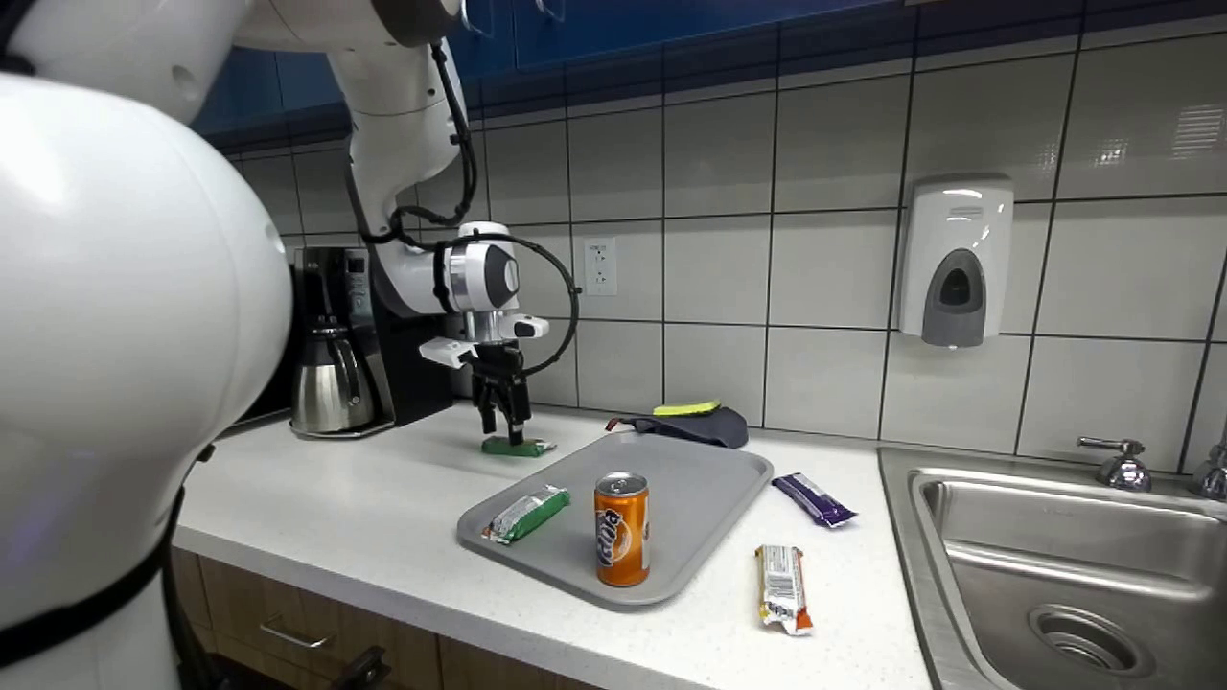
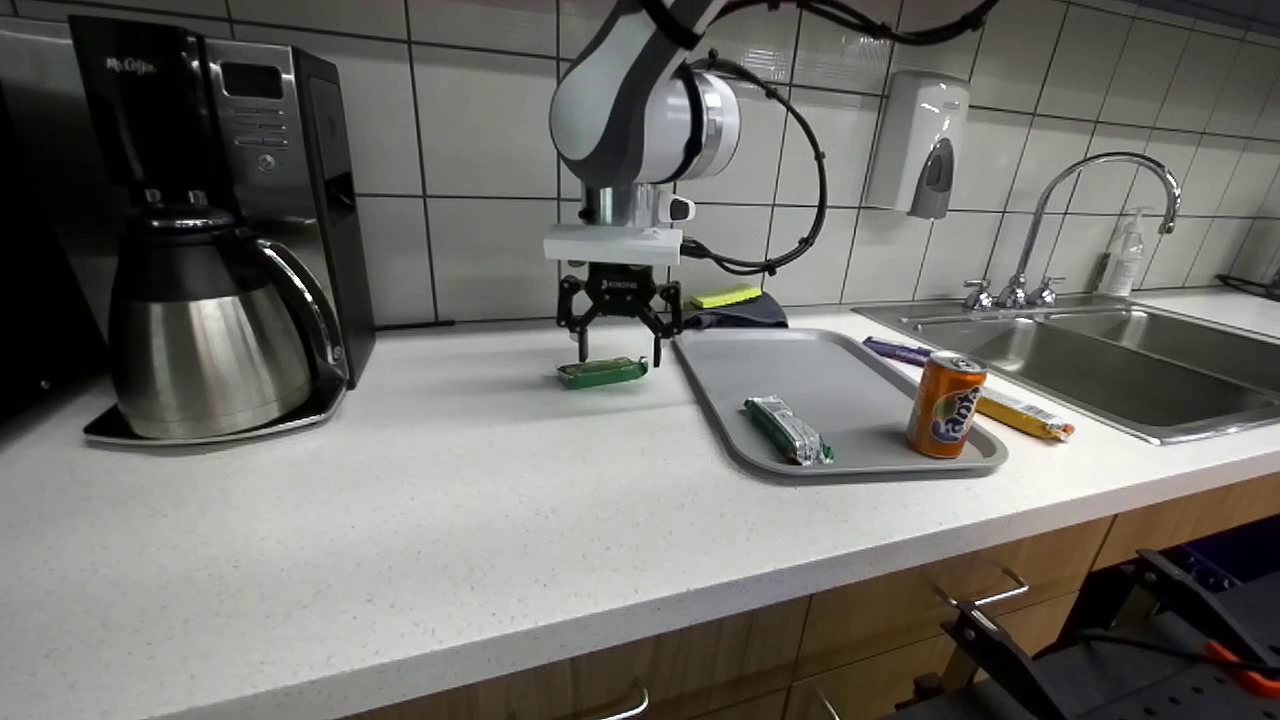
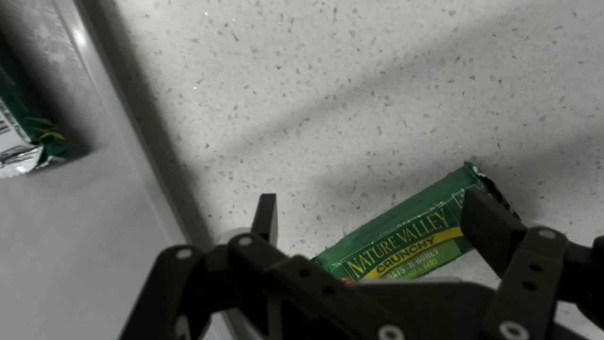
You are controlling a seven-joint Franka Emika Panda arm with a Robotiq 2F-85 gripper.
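The gripper (image 2: pixel 620 352) is being held over the counter (image 2: pixel 400 500) with its jaws spread well apart, and nothing is being gripped. The bar (image 2: pixel 603 374) is lying on the counter just under it, between the tray (image 2: pixel 805 375) and the coffee maker (image 2: pixel 265 160). In the wrist view, one fingertip (image 3: pixel 486 222) is overlapping the bar's end nearer the coffee maker, while the opposite one is hanging beside the bar, on the tray's side; whether the bar is being touched cannot be told.

From here a poor grip is being risked, chiefly because the bar is being straddled lengthwise rather than across its width. If the jaws were closed at this angle, the bar could be pushed or swivelled instead of clamped. If the gripper were lowered as placed, the overlapped end could be pinned and crushed. The tray's rim might also be knocked, were the gripper shifted that way.

The bar's long axis is running roughly along the wall (image 2: pixel 490 250), one end pointing towards the tray, the other towards the coffee maker. In the wrist view it is slanting from lower left to upper right, printed face up.
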